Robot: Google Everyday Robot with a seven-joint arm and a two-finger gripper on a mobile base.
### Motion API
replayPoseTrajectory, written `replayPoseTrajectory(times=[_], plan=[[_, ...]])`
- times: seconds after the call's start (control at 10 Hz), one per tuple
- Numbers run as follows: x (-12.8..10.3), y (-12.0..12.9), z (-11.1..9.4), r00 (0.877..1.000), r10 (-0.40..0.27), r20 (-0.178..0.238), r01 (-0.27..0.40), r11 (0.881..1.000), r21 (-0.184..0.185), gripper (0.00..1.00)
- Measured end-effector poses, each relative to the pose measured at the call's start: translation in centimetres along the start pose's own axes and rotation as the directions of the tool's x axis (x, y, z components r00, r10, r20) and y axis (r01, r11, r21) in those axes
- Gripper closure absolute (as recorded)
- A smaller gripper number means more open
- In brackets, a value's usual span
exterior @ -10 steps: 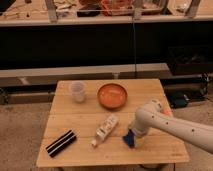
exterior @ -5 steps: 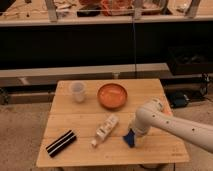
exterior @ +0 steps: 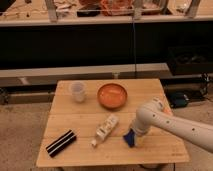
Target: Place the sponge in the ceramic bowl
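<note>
The end effector (exterior: 134, 136) is seen low over the front right part of the tabletop (exterior: 75, 117), right on top of the blue sponge (exterior: 129, 139), and whether it is spread or pinching the sponge cannot be told from here. The sponge is on the wood, well apart from the orange-brown bowl (exterior: 112, 95), which stands at the back of the tabletop, near the middle. Trouble is easy to picture. A soft sponge can be squashed flat and squeezed out of a shallow grip, or dragged sideways toward the near edge and lost to the floor (exterior: 20, 135). The white bottle (exterior: 106, 129) is lying just left of the sponge, between it and the bowl, so a low carry could see it clipped and sent rolling. The bowl is shallow, so a release made off-centre or from too high could leave the sponge on the rim or bounced out. The plastic cup (exterior: 77, 91) beside the bowl is light and could be tipped by a wide swing of the white arm (exterior: 170, 122). A black striped block (exterior: 61, 143) sits at the front left, out of the way. The surface is pale planked wood with seams. Around it, a speckled floor and a long dark counter (exterior: 100, 20) crowded with clutter are seen behind.
</note>
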Motion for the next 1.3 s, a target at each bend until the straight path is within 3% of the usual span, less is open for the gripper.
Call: replayPoseTrajectory(times=[0.3,0.4,0.6,1.3], plan=[[0.08,-0.17,-0.04,1.000,0.001,0.002,-0.001,1.000,0.001,0.81],[0.13,-0.22,-0.01,1.000,0.001,0.003,-0.001,1.000,0.002,0.84],[0.26,-0.35,-0.01,1.000,0.003,0.004,-0.003,1.000,0.003,0.77],[0.50,-0.67,-0.09,1.000,0.007,0.007,-0.007,1.000,0.006,0.86]])
